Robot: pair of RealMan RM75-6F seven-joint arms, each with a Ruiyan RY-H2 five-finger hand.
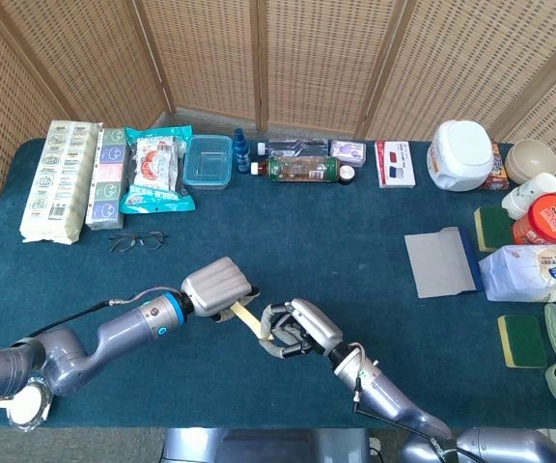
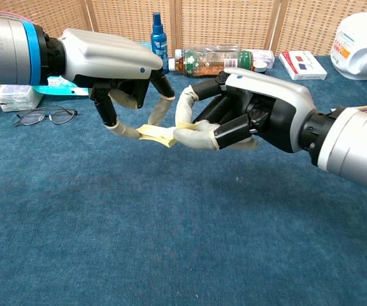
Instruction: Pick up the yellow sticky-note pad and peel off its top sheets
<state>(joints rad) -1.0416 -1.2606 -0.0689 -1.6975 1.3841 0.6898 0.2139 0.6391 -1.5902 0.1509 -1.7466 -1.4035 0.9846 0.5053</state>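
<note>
Midair above the worktop (image 2: 171,255), the yellow sticky-note pad (image 2: 158,133) lies level between both: left robot hand (image 2: 116,67) pinches its left end, right robot hand (image 2: 247,118) its right, equally near.

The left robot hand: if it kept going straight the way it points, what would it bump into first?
Most likely the right robot hand. The left robot hand points across at it, and both pinch the same yellow sticky-note pad held above the table, so the pad and those fingers lie directly in its way.
</note>
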